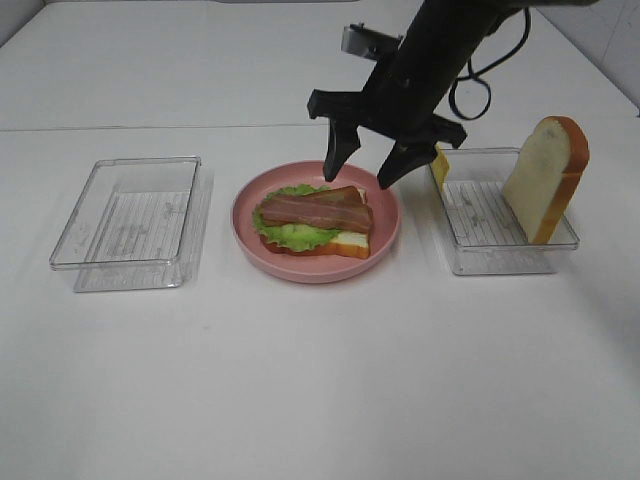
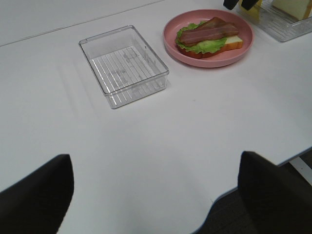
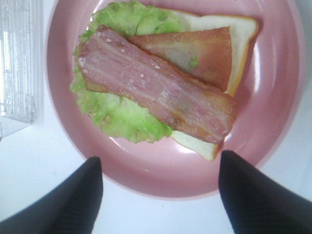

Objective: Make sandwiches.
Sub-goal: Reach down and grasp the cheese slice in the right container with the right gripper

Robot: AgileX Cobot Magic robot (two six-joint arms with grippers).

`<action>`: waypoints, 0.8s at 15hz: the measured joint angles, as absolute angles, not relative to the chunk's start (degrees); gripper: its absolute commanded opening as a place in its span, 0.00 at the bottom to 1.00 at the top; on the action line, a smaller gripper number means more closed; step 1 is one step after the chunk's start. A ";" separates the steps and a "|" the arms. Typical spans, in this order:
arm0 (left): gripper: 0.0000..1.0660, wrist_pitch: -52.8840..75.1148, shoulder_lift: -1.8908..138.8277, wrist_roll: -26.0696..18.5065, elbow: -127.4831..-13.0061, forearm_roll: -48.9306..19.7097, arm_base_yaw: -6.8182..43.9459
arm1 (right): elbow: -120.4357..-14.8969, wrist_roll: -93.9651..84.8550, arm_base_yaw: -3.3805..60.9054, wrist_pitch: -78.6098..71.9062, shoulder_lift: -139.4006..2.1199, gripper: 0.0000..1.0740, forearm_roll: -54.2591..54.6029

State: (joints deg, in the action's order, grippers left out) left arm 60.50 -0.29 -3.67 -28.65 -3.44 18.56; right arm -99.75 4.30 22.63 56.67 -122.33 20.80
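High view: right pincer (image 1: 360, 180) spread, holds nothing, hangs over far rim of plate (image 1: 310, 276). Sandwich (image 1: 315, 220) lies on plate, just below pincer, without top slice. Judged about half done: cheese (image 1: 440, 160) and bread slice (image 1: 545, 180) wait in tray (image 1: 480, 262) beside pincer.

Right wrist: under pincer, bacon (image 3: 156, 92) uppermost, then ham (image 3: 195, 51), lettuce (image 3: 117, 114), lower bread (image 3: 239, 29).

Left wrist: left pincer (image 2: 153, 155) spread, holds nothing, well apart from sandwich; second tray (image 2: 139, 84) between them. Worktop (image 2: 146, 131) white, plain; its edge near pincer, dark floor beyond. Room hardly seen.
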 measured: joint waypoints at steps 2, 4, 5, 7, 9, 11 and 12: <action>0.82 60.50 -0.29 -3.67 -28.65 -3.44 18.56 | -104.11 5.27 22.63 62.91 -120.44 0.60 14.32; 0.82 60.50 -0.29 -3.67 -28.65 -3.44 18.56 | -108.98 7.45 22.63 68.12 -120.32 0.57 6.88; 0.82 60.50 -0.29 -3.67 -28.65 -3.44 18.56 | -110.75 8.59 22.63 68.98 -120.32 0.56 3.09; 0.82 60.50 -0.29 -3.67 -28.65 -3.44 18.56 | -111.96 9.40 22.63 69.16 -120.26 0.53 -0.46; 0.82 60.50 -0.29 -3.67 -28.65 -3.44 18.56 | -112.07 9.97 22.57 69.04 -120.44 0.52 -2.75; 0.82 60.50 -0.29 -3.67 -28.65 -3.44 18.56 | -112.07 10.43 20.97 67.72 -121.35 0.51 -2.52; 0.82 60.50 -0.29 -3.67 -28.65 -3.44 18.56 | -112.07 10.43 19.71 66.06 -122.10 0.51 -1.09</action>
